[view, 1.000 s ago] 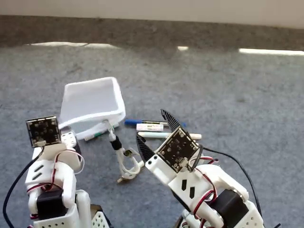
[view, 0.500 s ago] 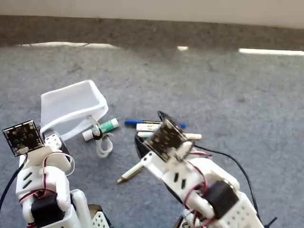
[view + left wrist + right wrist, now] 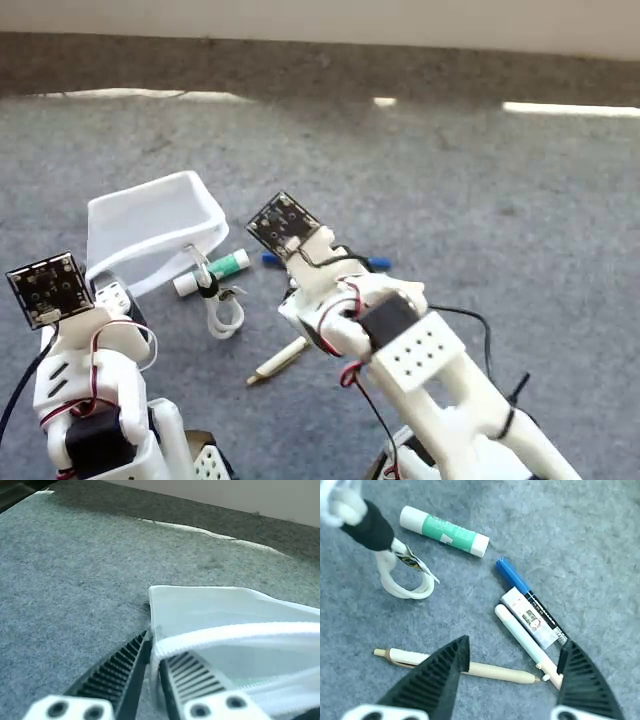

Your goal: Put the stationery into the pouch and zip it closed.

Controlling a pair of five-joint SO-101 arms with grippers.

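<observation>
At nine o'clock on the grey felt table [image 3: 500, 200], the left gripper [image 3: 152, 647] pinched the rim of the white mesh pouch [image 3: 225, 612], probably to hold it open. The right gripper [image 3: 516, 644] hung spread wide over the cream plastic pen [image 3: 485, 670].

The pouch [image 3: 150, 215] is white, the glue stick [image 3: 444, 531] green-and-white, the pen [image 3: 470, 669] cream, the table [image 3: 480, 190] grey

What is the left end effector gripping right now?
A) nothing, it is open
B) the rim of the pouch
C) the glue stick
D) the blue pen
B: in the left wrist view the left end effector is shut on the zipper rim of the white pouch, while the glue stick and blue pen lie loose on the grey mat.
</observation>
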